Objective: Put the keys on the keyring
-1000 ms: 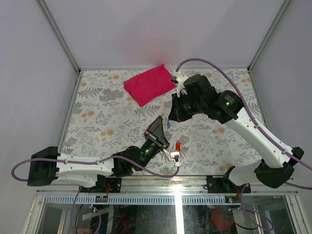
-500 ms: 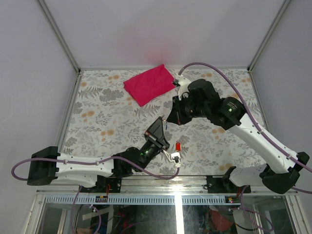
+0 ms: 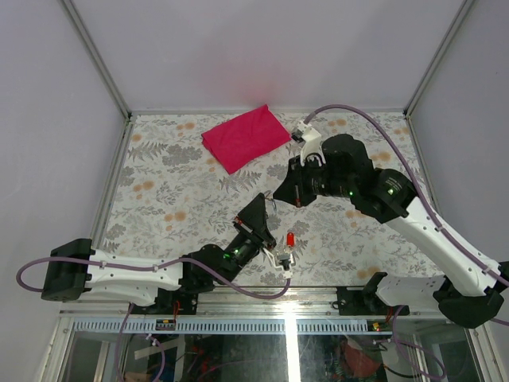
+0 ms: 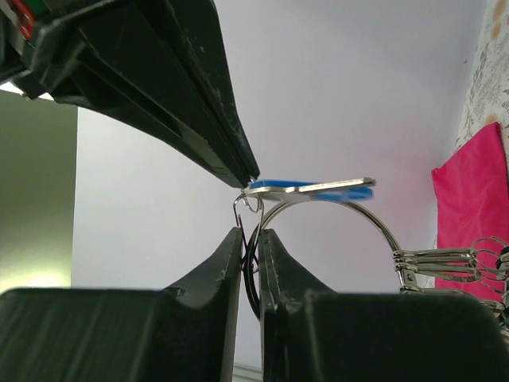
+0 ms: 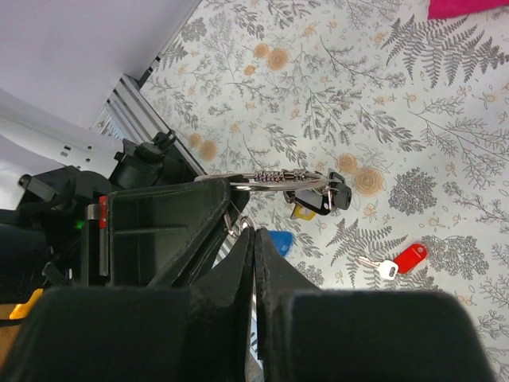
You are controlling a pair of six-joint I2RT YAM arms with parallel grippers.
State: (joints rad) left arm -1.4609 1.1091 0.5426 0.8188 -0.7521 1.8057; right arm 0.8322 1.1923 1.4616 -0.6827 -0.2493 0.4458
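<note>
My left gripper is shut on the thin silver keyring and holds it above the table. The ring's metal clasps and small rings hang from its far side. My right gripper is shut on the blue key, which lies against the top of the ring, right at the left gripper's tips. The blue head shows beside my right fingers. The red key lies on the table below and also shows in the right wrist view. In the top view the two grippers meet tip to tip.
A folded magenta cloth lies at the back of the floral table. It also shows in the left wrist view. Metal frame posts stand at the back corners, and the table's rail runs along the front.
The right arm's body has swung right and toward the front, while its gripper tip stays at the left gripper's tip. The left gripper has barely moved. The red key has not moved.
</note>
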